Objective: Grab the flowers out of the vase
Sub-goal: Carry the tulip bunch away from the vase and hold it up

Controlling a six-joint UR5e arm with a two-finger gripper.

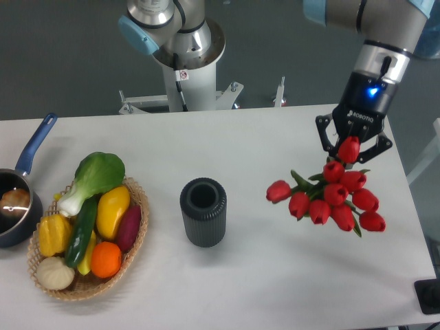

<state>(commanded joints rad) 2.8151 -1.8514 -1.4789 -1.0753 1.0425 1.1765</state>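
Observation:
The flowers [333, 198], a bunch of red tulip buds with green leaves, hang over the right side of the table, well clear of the vase. My gripper [350, 148] points down from above and is shut on the top of the bunch; its dark fingers flank the uppermost bud. The stems are mostly hidden behind the buds. The vase [203, 212], a short dark ribbed cylinder with an open round mouth, stands upright mid-table, far left of the gripper, with nothing in it.
A wicker basket [132, 247] of vegetables and fruit sits at the left front. A blue-handled saucepan [20, 199] lies at the left edge. The robot base [185, 62] rises behind the table. A dark block [429, 295] sits at the right front corner.

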